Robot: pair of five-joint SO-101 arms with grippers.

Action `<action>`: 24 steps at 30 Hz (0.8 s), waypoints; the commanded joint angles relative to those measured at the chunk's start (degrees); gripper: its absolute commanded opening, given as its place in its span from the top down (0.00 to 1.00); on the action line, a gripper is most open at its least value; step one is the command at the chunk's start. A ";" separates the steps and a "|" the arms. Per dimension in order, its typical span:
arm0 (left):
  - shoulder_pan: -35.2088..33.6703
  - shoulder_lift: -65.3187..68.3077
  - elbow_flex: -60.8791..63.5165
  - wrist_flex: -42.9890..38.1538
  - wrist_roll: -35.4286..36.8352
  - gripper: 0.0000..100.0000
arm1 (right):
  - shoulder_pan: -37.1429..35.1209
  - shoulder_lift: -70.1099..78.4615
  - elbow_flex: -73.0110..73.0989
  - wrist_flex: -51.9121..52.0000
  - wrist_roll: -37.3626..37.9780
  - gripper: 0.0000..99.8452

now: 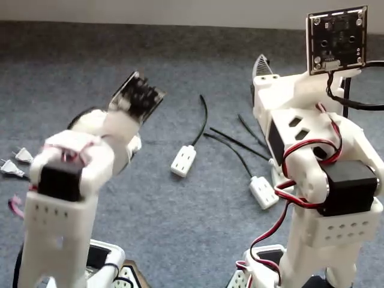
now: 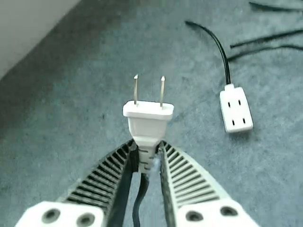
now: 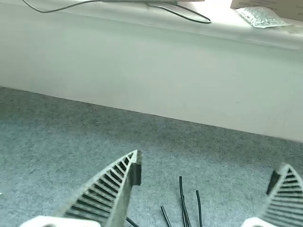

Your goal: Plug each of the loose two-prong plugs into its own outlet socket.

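At the near edge of the grey carpet (image 1: 150,234), 2 white SO-101 arms rise side by side. The left gripper (image 2: 147,147) is clenched on the neck of a white plug (image 2: 147,118), its ribbed fingers (image 2: 182,170) pinching just under the plug body where the black cord leaves it. The plug is held above the carpet with its 2 metal prongs pointing away from the wrist.

The right gripper (image 3: 208,170) is spread wide and holds nothing, raised over the carpet and facing the wall (image 3: 151,85).

On the carpet between the arms lie 2 white sockets. The nearer socket (image 1: 264,192) rests close beside the right arm. The farther socket (image 1: 183,161) lies nearer the middle, slots up, ahead of the held plug and off to 1 side, well apart from it, in the left wrist view.

At the left edge of the high view, 2 loose plugs (image 1: 23,156) lie side by side beside the left arm. Beyond the sockets, thin black cords (image 1: 231,139) trail across the carpet toward the wall.
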 commanded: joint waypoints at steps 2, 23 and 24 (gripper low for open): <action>1.01 -20.00 22.11 -21.45 5.45 1.00 | -0.13 0.13 0.04 0.04 0.26 0.60; 15.78 -52.62 61.76 -59.69 34.29 1.00 | -10.95 -3.30 -4.88 8.84 0.00 0.60; 16.04 -52.70 62.37 -59.78 34.90 1.00 | -13.32 -4.09 -5.23 9.63 0.00 0.61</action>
